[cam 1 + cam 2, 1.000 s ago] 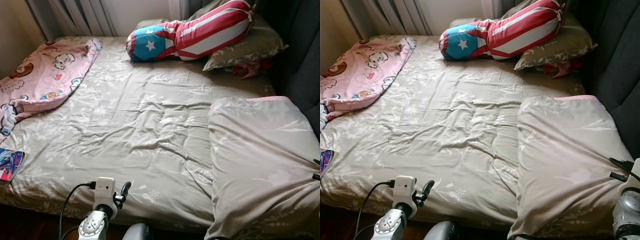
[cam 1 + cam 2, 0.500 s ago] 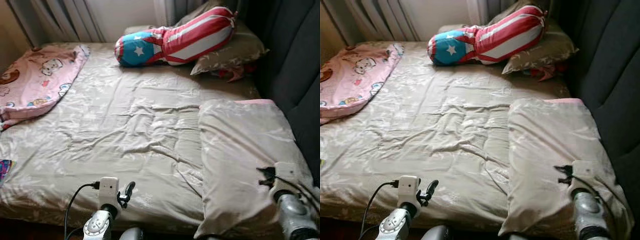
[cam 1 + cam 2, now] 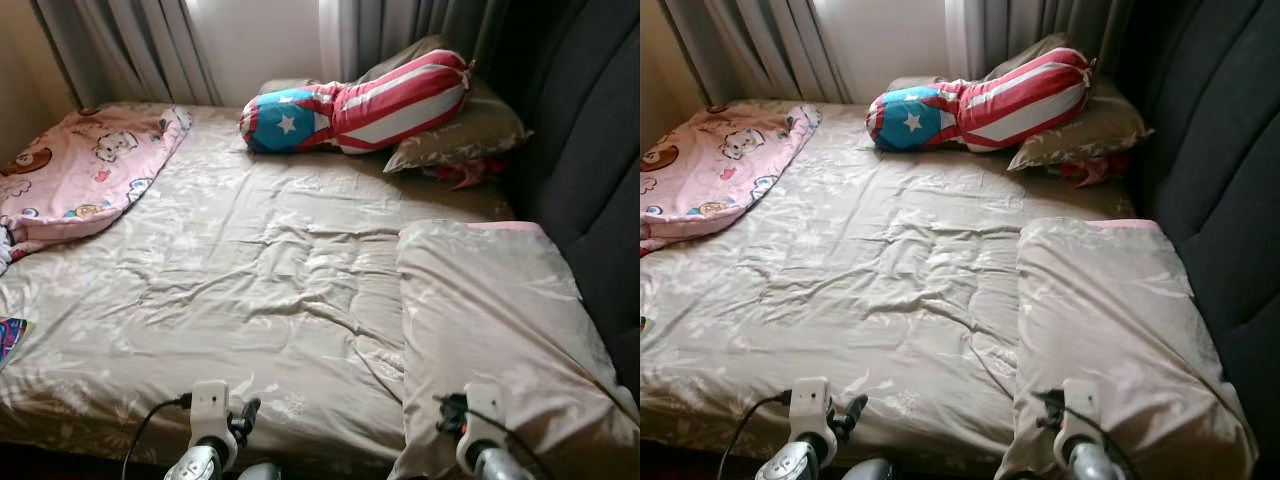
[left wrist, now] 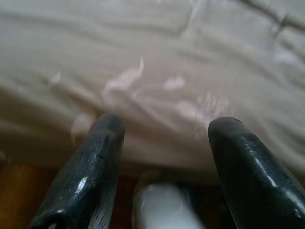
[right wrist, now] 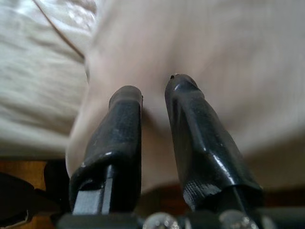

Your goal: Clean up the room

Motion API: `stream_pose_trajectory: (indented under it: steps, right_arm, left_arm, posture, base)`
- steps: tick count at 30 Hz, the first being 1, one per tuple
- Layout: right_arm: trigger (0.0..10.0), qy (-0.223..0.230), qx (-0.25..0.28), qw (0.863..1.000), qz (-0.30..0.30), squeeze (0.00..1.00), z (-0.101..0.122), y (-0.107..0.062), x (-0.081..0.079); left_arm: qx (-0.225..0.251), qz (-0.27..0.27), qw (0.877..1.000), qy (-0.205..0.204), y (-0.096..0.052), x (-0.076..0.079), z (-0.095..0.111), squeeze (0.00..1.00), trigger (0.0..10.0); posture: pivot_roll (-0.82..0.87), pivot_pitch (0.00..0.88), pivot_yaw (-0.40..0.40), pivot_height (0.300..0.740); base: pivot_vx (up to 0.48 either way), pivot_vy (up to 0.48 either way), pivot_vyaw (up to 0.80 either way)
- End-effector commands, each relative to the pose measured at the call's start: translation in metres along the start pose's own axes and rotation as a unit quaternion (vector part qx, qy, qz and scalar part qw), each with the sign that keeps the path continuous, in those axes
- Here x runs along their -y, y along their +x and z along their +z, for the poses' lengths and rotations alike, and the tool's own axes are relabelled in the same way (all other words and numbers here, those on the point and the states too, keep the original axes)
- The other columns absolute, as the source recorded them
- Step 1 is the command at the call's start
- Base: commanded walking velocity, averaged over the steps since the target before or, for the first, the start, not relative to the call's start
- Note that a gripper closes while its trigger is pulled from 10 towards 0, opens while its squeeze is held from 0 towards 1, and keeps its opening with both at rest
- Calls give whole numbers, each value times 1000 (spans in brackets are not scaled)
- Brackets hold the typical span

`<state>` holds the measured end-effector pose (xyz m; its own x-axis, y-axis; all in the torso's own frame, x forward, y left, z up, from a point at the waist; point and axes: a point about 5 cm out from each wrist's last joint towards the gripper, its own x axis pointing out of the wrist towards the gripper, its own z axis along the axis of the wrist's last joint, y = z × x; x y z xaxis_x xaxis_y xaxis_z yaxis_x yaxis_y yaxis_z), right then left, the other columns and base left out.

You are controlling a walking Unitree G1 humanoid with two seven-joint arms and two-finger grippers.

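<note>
Wide bed (image 3: 250,290) under a rumpled beige leaf-print cover; folded beige quilt (image 3: 490,320) on its right side by the dark headboard (image 3: 590,150); pink cartoon-print blanket (image 3: 80,175) at the far left edge; red, white and blue star bolster pillow (image 3: 355,100) against a beige pillow (image 3: 460,125). Left gripper (image 4: 164,126) at the bed's near edge, jaws wide apart, holding nothing; right gripper (image 5: 152,95) over the quilt's near end, jaws narrowly apart, nothing between them.

Silver arms, white wrist camera blocks with black cables, left hand (image 4: 164,138) glossy black fingers (image 4: 90,167)
</note>
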<state>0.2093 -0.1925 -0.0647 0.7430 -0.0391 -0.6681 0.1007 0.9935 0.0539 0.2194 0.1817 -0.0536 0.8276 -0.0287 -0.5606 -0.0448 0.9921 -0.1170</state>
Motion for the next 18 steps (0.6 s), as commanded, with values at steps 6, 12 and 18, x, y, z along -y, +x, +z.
stream_pose_trajectory:
  steps: [6, 12, 18]
  right_arm:
    - [10000, 33, -11, 999, -18, 0, -5, -1, 4]
    - [10000, 47, -36, 998, -33, 0, -19, -5, 5]
    - [10000, 38, -54, 997, -26, 0, -28, -8, 0]
  left_arm:
    - [-55, 26, 998, -12, -6, -13, -17, 0, 10000]
    - [-86, 24, 996, -2, -8, -10, -27, 0, 10000]
    - [-118, 36, 992, -11, -11, -12, -36, 0, 10000]
  posture:
    - [-70, 0, 4, 673]
    - [-65, 0, 4, 708]
    - [-66, 0, 11, 740]
  base:
    - [0, 0, 0]
    - [0, 0, 0]
    - [0, 0, 0]
